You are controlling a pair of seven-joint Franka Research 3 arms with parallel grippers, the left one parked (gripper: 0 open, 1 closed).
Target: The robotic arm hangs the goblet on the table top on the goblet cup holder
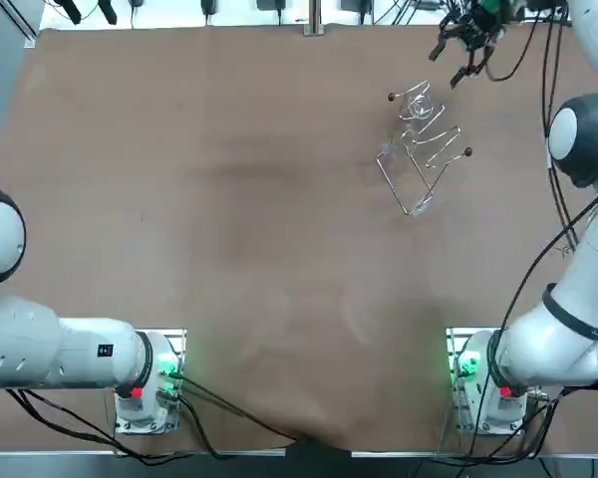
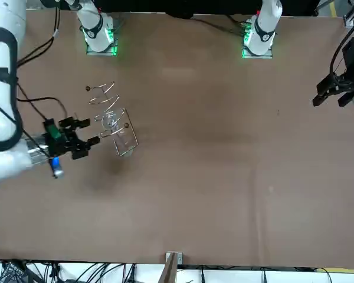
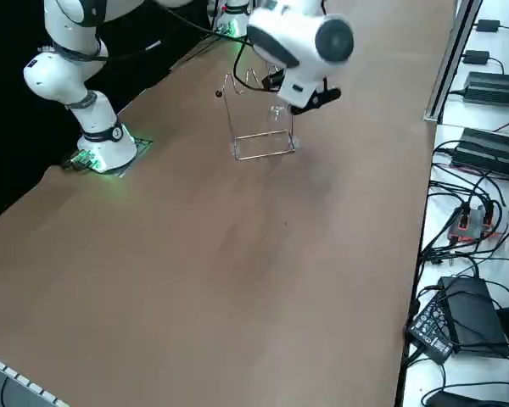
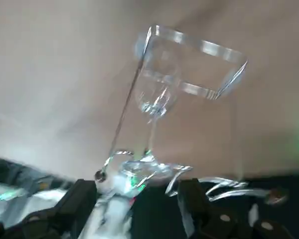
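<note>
The clear goblet [image 4: 157, 94] hangs bowl-down from the top rails of the wire goblet holder [image 4: 199, 47], its foot caught in the rails. From overhead, the goblet [image 1: 419, 105] sits at the far end of the holder [image 1: 424, 159], in the table's far right part. My right gripper [image 1: 463, 50] is open and holds nothing, a short way beyond the holder toward the far table edge. From across the table, the gripper [image 2: 82, 132] is just beside the goblet [image 2: 110, 119] and holder [image 2: 121, 138], apart from both. Both black fingers [image 4: 79, 199] stand spread, with the goblet's foot seen between them.
The holder's rectangular wire base [image 3: 263, 146] rests on the brown table [image 1: 229, 199]. Cables and power bricks [image 3: 492, 85] lie on a white surface past the table's edge. The right arm's base [image 1: 478, 368] is at the near edge.
</note>
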